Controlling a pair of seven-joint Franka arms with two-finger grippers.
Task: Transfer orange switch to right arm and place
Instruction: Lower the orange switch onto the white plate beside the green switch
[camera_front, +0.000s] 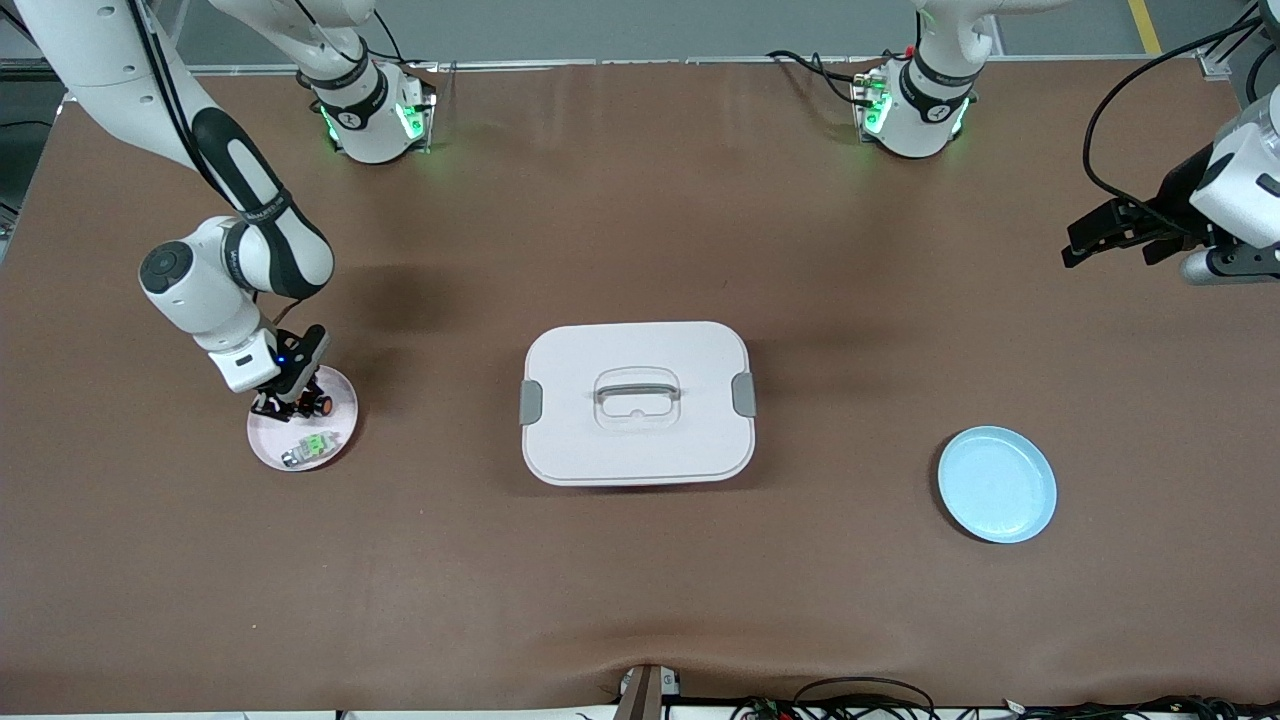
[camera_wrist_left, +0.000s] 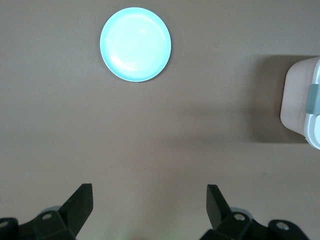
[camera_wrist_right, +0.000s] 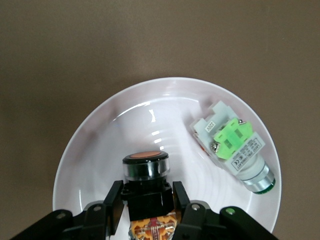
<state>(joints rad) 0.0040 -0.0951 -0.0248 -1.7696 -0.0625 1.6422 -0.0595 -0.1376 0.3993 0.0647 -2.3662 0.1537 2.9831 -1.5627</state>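
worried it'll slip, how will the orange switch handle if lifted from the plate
Probably stiff: the switch looks like hard plastic, clamped squarely by the right end effector. Its round glossy collar could roll if dropped on the plate. Likely light, being small.

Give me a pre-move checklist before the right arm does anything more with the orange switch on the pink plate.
1. Right gripper shut on the orange switch: ok, fingers clamp its black body.
2. Switch over the pink plate: ok; whether it rests on the plate or is just above it: cannot tell.
3. Silver-and-green part apart from the switch: ok, it lies beside it in the same plate, not touching.
4. Left gripper open and out of the way: ok, it waits over bare table at the left arm's end.
5. Blue plate holds nothing: ok.
6. White lidded box closed, mid-table: ok.
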